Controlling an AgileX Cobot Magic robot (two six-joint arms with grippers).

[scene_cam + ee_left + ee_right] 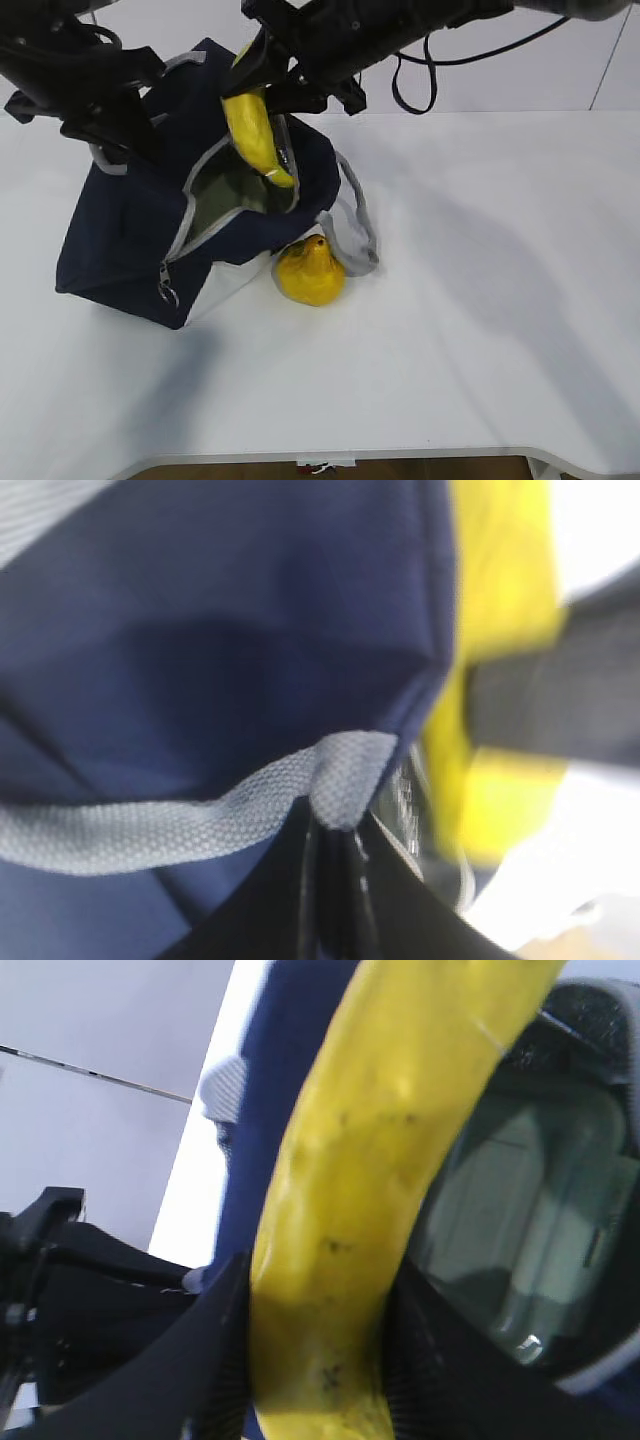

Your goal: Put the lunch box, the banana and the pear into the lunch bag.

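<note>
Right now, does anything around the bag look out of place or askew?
The boxy navy-blue fabric lunch bag sits askew, its mouth tilted. The squat yellow-orange pear lies outside, against its white lower panel.

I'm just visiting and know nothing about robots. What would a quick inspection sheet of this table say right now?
Surface: white table, bare apart from the job's things.
Job's things: lunch bag open at the top; lunch box already inside; banana held over the opening; pear on the table against the bag.
Clutter: nothing seen.
Grippers: left gripper shut on the bag's grey handle; right gripper shut on the banana.
Cables: black cable looping off the right arm.
Surroundings: pale wall behind.
</note>
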